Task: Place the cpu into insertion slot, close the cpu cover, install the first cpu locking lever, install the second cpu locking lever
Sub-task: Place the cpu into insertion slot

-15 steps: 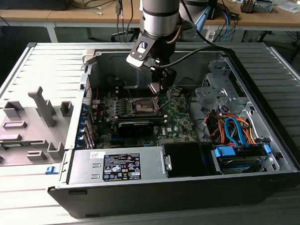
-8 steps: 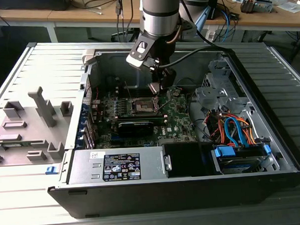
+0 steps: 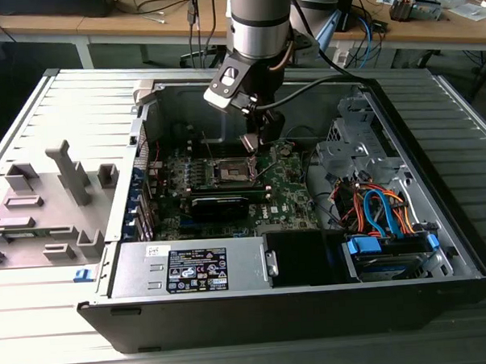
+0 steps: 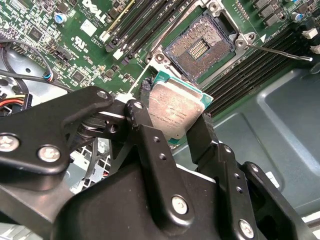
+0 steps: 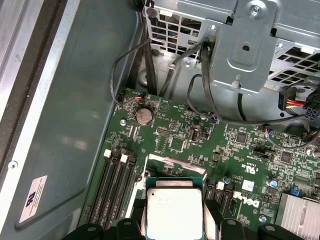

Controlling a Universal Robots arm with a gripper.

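Grey desk [image 3: 62, 101], open PC case [image 3: 257, 318]. My hand [image 4: 176, 117] grips the cpu [image 4: 172, 106] by two edges near the bare insertion slot [image 4: 200, 47]; best to hold it level, corners matched.

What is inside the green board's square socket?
Bare dark contacts fill the square silver-rimmed insertion slot; nothing covers them. The tool holds the silver-topped cpu apart.

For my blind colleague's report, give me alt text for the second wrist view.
Two black fingers grip a square, silver-topped chip by its edges, just short of the open, empty socket on a green circuit board. A thin metal lever sticks out beside the socket.
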